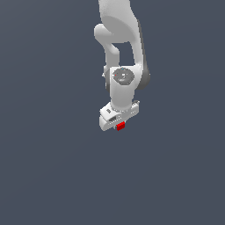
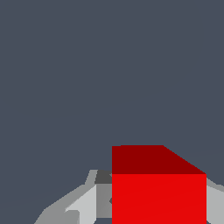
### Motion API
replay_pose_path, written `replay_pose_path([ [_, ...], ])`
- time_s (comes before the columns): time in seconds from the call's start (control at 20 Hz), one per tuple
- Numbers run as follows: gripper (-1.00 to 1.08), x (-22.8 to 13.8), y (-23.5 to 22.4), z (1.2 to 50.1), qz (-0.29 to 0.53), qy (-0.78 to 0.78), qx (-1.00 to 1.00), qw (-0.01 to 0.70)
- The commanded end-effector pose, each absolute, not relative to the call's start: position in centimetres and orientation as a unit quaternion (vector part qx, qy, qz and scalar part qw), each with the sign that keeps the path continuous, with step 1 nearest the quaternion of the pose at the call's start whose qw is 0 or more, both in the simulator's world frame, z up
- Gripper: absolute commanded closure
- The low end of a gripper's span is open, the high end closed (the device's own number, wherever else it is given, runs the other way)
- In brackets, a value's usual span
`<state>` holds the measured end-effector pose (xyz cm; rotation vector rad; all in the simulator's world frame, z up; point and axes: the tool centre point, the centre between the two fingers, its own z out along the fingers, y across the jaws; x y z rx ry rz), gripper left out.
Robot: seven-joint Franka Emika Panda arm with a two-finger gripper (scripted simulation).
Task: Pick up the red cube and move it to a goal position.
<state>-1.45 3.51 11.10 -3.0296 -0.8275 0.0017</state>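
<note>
— Slate-grey fills both views from edge to edge, flat and featureless. No seam or edge tells whether it is a counter, a floor or plain backdrop.

— What does the exterior view give that the wrist view lacks?

— The lower part of the white arm [image 1: 121, 52], reaching down from the top of the frame, with its wrist joint and the gripper [image 1: 119, 124] at its lower end. The red cube [image 1: 120, 126] shows only as a small red patch peeking out just under the gripper's body.

— And the wrist view?

— It shows the red cube [image 2: 158, 197] large and close, with a bright face and a darker face above it. Grey and white fingers [image 2: 85, 205] sit right against one side of it, and a sliver of pale finger shows at the opposite side. The gripper [image 2: 148, 205] is clamped on the cube, a finger on each side.

— Counts?

— One arm, one gripper, one red cube.

— Is the cube resting on anything?

— I cannot tell; no shadow or contact line shows beneath it in either view.
</note>
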Motion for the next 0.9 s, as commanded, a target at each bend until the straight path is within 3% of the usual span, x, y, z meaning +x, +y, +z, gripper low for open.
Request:
replay_pose_path([
  [0.0,1.08,-0.8,2.7,13.7,0.000,-0.264,-0.965,0.001],
  [0.85,1.08,4.0,-2.6,30.7,0.000,-0.264,-0.965,0.001],
])
